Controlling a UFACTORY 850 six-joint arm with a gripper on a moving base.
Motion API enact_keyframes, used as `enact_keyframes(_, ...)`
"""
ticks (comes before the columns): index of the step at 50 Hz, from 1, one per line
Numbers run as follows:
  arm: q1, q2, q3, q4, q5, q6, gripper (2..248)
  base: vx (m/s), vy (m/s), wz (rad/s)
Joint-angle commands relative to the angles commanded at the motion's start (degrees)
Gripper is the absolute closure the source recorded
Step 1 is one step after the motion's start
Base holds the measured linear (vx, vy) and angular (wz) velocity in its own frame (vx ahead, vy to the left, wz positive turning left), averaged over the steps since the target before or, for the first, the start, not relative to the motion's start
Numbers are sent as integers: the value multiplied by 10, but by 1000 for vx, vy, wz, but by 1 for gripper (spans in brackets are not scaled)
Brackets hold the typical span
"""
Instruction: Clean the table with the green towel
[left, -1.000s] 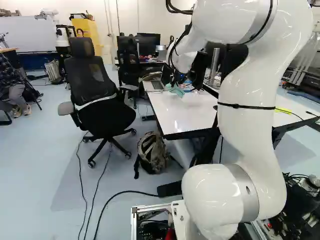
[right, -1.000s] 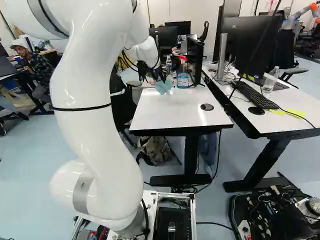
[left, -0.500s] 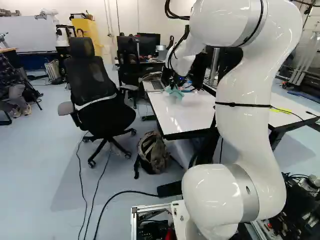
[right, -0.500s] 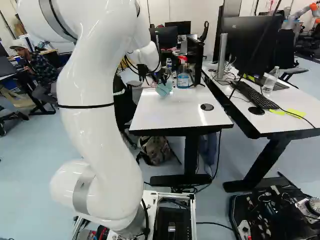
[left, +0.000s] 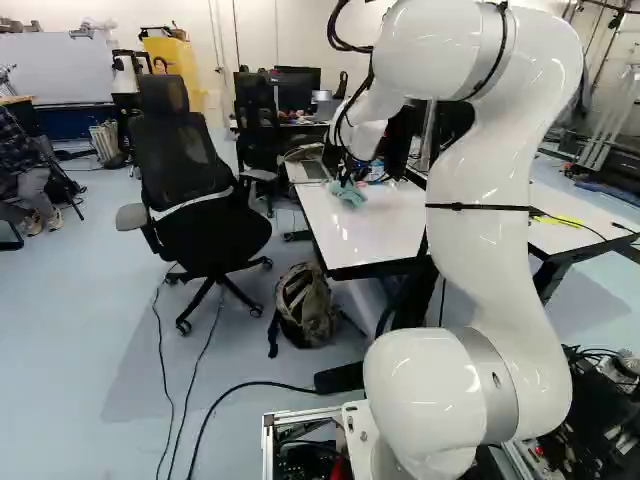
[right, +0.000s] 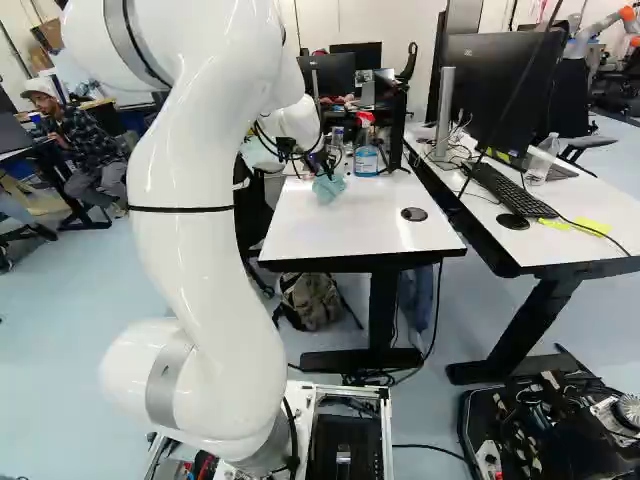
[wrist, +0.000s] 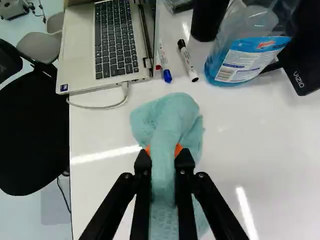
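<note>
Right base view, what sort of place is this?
Probably a robotics lab: another robot shows at the back, and a monitor and keyboard are on the desk at the right.

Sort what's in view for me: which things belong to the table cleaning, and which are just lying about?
For the job:
towel, gripped
gripper
table

Lying about:
laptop
markers
blue bottle, perhaps cleaner, unused
black disc
backpack
chair
</note>
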Motion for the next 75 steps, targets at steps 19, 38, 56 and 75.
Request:
enact_keyframes(19,0,0,0,0,-2,0,197,0,0,0)
enact_keyframes(38,0,-7,-1,0,-11,0,197,0,0,0)
enact_keyframes(56,0,-19,-4,0,-11,0,197,0,0,0)
enact_keyframes(75,0,-19,-4,0,-24,0,197,0,0,0)
